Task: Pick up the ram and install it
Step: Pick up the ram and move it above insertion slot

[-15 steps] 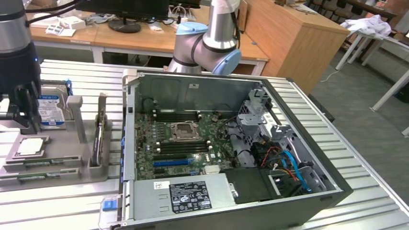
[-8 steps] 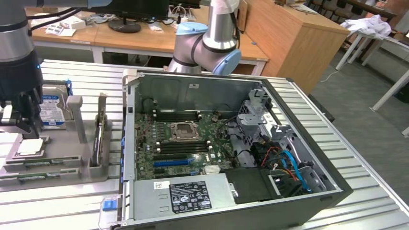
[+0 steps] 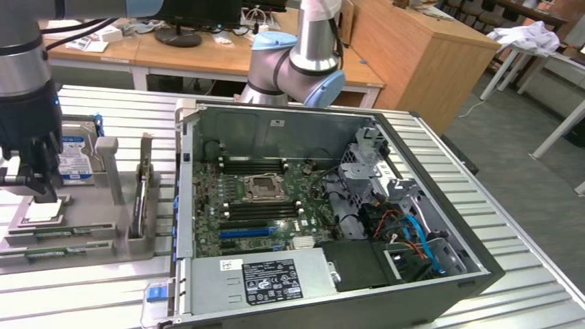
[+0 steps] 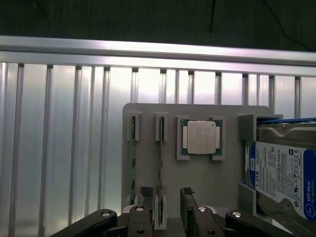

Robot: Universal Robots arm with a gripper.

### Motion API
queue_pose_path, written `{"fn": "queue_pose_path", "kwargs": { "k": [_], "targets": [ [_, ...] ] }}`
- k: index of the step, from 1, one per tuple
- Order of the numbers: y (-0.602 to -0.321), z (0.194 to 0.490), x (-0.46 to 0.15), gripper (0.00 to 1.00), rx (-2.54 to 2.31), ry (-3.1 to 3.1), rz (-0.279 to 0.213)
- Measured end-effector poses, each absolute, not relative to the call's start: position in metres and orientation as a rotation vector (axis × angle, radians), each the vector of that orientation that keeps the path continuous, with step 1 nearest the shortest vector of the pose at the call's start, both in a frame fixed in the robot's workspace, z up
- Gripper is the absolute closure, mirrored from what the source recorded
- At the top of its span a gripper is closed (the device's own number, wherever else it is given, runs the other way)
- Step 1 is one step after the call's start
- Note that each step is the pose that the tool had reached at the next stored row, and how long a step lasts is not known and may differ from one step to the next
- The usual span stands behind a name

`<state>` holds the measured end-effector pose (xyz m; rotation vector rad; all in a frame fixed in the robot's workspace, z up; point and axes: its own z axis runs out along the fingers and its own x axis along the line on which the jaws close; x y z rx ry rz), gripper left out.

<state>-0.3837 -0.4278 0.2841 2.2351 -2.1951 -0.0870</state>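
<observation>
While its fingers stand wide open and grip nothing, the gripper hangs over a grey holder on the slatted metal table at the exterior view's left. In the holder's near slots two thin green sticks rest on edge, side by side. The ram lies in line with the gap between the fingers, not gripped, with the second stick just beside it. Farther along the holder sits a processor chip in a square recess, then a hard drive standing on edge. At the exterior view's right an open computer case shows its motherboard and black memory slots. Beyond the case rise the arm's base and wooden desks.
</observation>
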Motion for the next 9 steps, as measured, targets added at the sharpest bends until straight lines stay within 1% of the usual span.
{"fn": "queue_pose_path", "kwargs": {
  "k": [9],
  "targets": [
    [-0.4280,0.2747,-0.3837,0.64,2.235,-2.195,-0.087]
  ]
}}
